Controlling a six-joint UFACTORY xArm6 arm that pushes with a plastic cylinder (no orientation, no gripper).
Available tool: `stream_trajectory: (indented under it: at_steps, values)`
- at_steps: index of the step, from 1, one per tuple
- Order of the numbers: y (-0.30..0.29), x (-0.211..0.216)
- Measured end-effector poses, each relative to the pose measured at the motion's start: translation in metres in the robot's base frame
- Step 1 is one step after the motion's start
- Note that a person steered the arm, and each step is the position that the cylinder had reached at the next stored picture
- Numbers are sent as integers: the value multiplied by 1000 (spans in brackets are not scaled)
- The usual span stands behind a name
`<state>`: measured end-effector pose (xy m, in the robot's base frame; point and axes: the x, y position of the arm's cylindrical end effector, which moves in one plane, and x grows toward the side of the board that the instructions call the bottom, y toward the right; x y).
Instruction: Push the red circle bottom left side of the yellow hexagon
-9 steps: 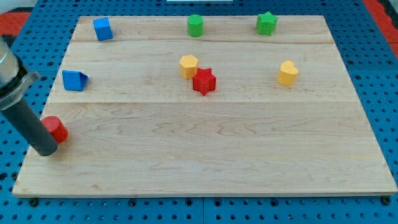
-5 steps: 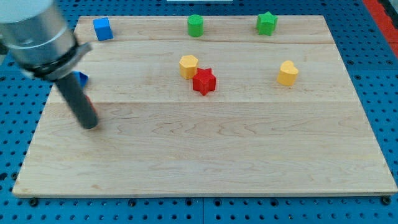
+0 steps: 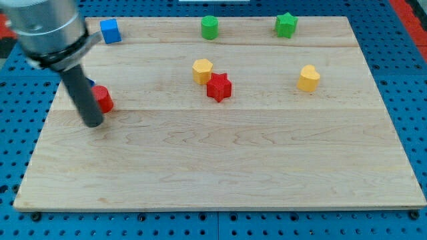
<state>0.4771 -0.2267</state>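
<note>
The red circle [image 3: 102, 99] lies on the wooden board [image 3: 220, 167] at the view's left, partly hidden by my rod. My tip [image 3: 93, 123] rests on the board just below and left of the red circle, touching or nearly touching it. The yellow hexagon [image 3: 202, 70] sits near the board's middle top, far to the right of the red circle. A red star [image 3: 219, 87] lies against the hexagon's lower right side.
A blue cube [image 3: 109, 31] is at the top left. A blue block [image 3: 89, 84] peeks out behind my rod. A green cylinder [image 3: 210, 27] and a green star [image 3: 286, 25] sit along the top edge. A yellow heart-like block [image 3: 308, 78] is at the right.
The red circle has moved up and to the right, from the board's left edge to beside the blue block. My rod swung up and right with it.
</note>
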Motion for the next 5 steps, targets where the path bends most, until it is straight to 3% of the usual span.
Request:
stream_trajectory:
  at_steps: [1, 2, 4, 5]
  values:
    - [-45, -14]
    - [-19, -45]
    - [142, -45]
    - [109, -32]
